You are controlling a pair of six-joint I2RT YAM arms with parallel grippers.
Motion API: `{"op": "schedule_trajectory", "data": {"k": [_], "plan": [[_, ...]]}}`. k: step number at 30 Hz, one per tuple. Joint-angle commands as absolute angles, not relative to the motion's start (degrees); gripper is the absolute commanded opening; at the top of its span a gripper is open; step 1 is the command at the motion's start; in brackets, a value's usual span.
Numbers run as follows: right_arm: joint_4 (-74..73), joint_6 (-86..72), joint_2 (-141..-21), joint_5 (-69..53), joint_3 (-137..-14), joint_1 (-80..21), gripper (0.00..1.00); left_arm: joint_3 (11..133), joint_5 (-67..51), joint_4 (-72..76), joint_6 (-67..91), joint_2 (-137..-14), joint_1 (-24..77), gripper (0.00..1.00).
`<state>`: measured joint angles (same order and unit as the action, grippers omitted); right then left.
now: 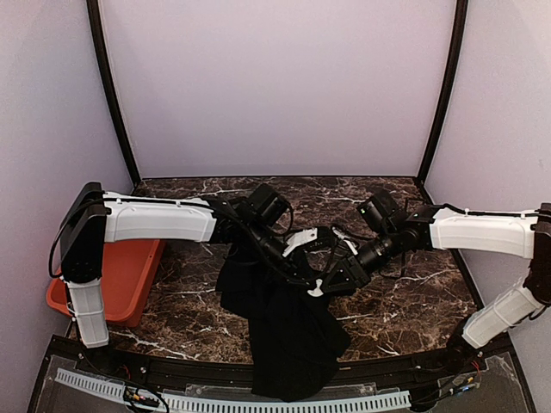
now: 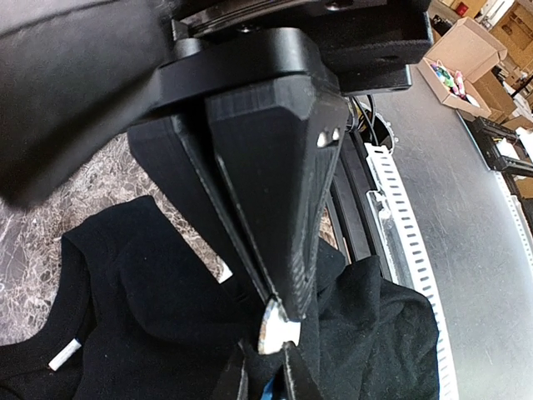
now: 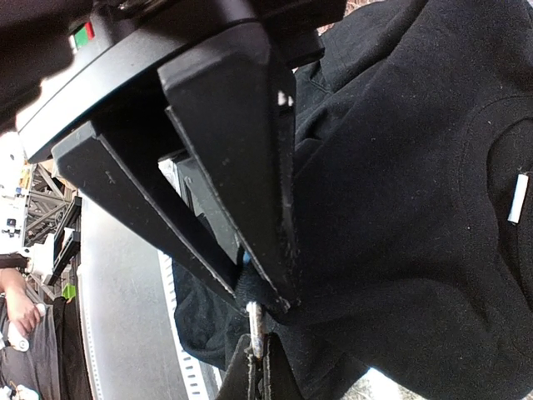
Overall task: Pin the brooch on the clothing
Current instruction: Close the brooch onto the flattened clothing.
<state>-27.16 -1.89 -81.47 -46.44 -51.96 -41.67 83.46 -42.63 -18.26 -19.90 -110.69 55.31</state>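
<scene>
- Where the two arms meet, the brooch (image 2: 275, 333) shows as a small silvery piece right at the tips of the left gripper (image 2: 279, 315), whose jaws are clenched on its edge.
- Directly opposite, tip to tip, the right gripper (image 3: 268, 298) is clamped tight on a raised fold of the black T-shirt (image 1: 288, 344). A speck of blue (image 2: 266, 389) (the chest print, I judge) peeks out at its fingers, and a thin metal part of the brooch lies just beyond its tips, against the cloth.
- Beneath both grippers the T-shirt lies bunched on the marble table (image 1: 405, 301). Its neck, with a white label (image 3: 518, 197), lies off to one side of the right gripper, and its lower part drapes over the near edge.
- Well behind the left gripper, beside that arm's base, sits an orange tray (image 1: 129, 275).
- Done, as I judge it: the brooch is in hand, the cloth is gathered and the two are brought together, so the work stands at the pinning itself. Whether the pin has pierced the fabric cannot be told, because the contact point is too small and dark.
- Left to do: pass the pin through the fold, fasten it, then release both grips.
</scene>
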Motion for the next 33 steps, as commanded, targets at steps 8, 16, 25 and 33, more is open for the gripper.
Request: {"op": "schedule_trajectory", "data": {"k": [8,16,25,33], "plan": [[-25.4,-1.1,-81.3,-47.5,-54.1,-41.9,0.0,85.4,-41.6,-23.0,-23.9,-110.9,56.4,0.11],[-25.7,-0.4,-81.2,-47.1,-54.0,-41.9,0.0,85.8,-43.6,-24.9,-25.4,-110.4,56.4,0.13],[-25.7,-0.4,-80.4,-47.3,-53.6,-41.9,0.0,85.8,-45.2,-25.7,-26.1,-109.9,56.0,0.17],[-25.9,1.3,-80.4,-47.6,-53.4,-41.9,0.0,85.4,-45.3,-24.9,-25.7,-108.9,55.5,0.19]]}}
